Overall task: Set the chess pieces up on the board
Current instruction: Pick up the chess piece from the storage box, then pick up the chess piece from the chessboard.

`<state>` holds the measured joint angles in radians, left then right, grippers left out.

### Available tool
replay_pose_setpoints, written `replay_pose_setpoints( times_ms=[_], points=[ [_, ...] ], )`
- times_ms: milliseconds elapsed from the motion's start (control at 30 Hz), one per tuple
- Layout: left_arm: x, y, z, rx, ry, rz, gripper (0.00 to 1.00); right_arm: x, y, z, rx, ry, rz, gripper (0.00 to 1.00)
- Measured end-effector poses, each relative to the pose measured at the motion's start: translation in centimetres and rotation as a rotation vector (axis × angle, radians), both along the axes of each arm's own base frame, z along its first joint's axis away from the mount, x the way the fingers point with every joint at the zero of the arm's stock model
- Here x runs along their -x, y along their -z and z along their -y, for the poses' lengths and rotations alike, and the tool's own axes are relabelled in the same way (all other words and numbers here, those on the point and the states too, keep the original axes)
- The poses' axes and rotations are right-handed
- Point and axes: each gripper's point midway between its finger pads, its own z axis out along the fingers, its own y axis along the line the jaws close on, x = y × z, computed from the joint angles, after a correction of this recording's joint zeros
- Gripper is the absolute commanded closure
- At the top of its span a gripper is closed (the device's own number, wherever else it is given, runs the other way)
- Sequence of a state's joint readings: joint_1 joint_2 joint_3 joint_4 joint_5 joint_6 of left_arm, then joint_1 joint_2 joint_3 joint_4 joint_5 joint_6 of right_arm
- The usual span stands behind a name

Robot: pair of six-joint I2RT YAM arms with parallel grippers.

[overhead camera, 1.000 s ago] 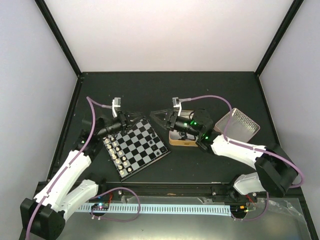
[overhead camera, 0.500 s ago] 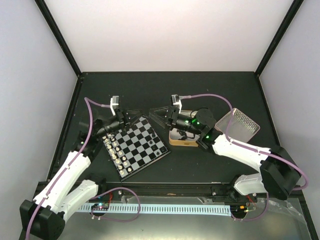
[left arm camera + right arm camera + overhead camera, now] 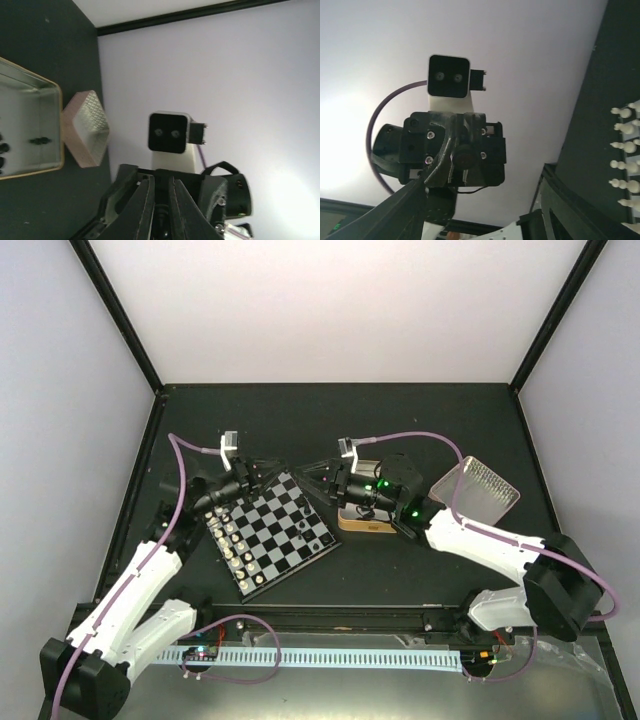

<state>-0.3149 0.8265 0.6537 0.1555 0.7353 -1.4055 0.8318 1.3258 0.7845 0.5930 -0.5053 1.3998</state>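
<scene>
The left claw (image 3: 265, 470) is closed: in the left wrist view its two fingers (image 3: 146, 200) stand almost together with only a thin slit between them, and whether anything sits in that slit cannot be determined. It is held level and points right, at the far corner of the board (image 3: 285, 530). The right claw (image 3: 312, 477) is open; in the right wrist view its fingers (image 3: 400, 207) are spread wide with nothing between them. It points left, so the two claws face each other tip to tip, near but apart. Each wrist camera frames the other arm's wrist head-on. The left arm rises from its base at the near-left, bends at the elbow and reaches forward along the board's left side. The right arm reaches from the near-right, its white forearm (image 3: 480, 542) angled left, with the wrist passing over the tin (image 3: 365, 523). The board lies rotated on the dark surface (image 3: 400, 430), with cream-white pieces (image 3: 236, 545) lined along its left edge. The black chess pieces (image 3: 37, 141) visible in the left wrist view lie inside the gold-rimmed tin, just right of the board. The textured lid (image 3: 485, 490) lies to the right of the tin.
</scene>
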Motion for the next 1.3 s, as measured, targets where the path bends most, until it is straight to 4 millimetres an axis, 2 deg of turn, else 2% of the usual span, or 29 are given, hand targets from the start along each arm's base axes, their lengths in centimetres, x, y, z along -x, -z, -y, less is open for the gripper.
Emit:
replay_pose_setpoints(
  times_ms=[67,200,367,533,700,767,900,1000,1133,1300],
  points=[
    [-0.4,0.8,-0.3,-0.041,-0.029,0.004,0.98,-0.2,0.8,0.0,0.035,0.014,0.0,0.38],
    [-1.4,4.0,-1.5,-0.185,-0.12,-0.004,0.98,-0.8,3.2,0.2,0.132,0.046,-0.002,0.4],
    [-1.9,8.2,-3.5,-0.402,-0.202,-0.019,0.98,-1.6,6.7,0.4,0.331,0.082,0.017,0.51],
    [-2.0,12.2,-6.1,-0.607,-0.276,-0.061,0.99,-1.5,9.5,-2.2,0.6,0.063,0.127,0.65],
    [-1.5,16.1,-8.9,-0.771,-0.359,-0.137,0.98,0.2,14.4,-4.7,0.885,-0.018,0.227,0.66],
    [-1.4,16.5,-10.3,-0.82,-0.413,-0.147,0.98,0.8,16.7,-5.2,0.981,-0.054,0.247,0.63],
    [-1.4,15.9,-12.1,-0.857,-0.507,-0.131,0.97,2.3,21.2,-5.3,1.154,-0.139,0.273,0.59],
    [-1.5,15.4,-13.0,-0.869,-0.549,-0.119,0.97,3.0,23.1,-4.9,1.227,-0.181,0.275,0.57],
    [-1.5,15.7,-13.2,-0.879,-0.553,-0.127,0.97,3.7,24.4,-4.5,1.294,-0.22,0.282,0.55],
    [-1.4,16.2,-13.3,-0.886,-0.549,-0.135,0.97,4.5,24.4,-4.3,1.329,-0.245,0.304,0.55]
  ],
)
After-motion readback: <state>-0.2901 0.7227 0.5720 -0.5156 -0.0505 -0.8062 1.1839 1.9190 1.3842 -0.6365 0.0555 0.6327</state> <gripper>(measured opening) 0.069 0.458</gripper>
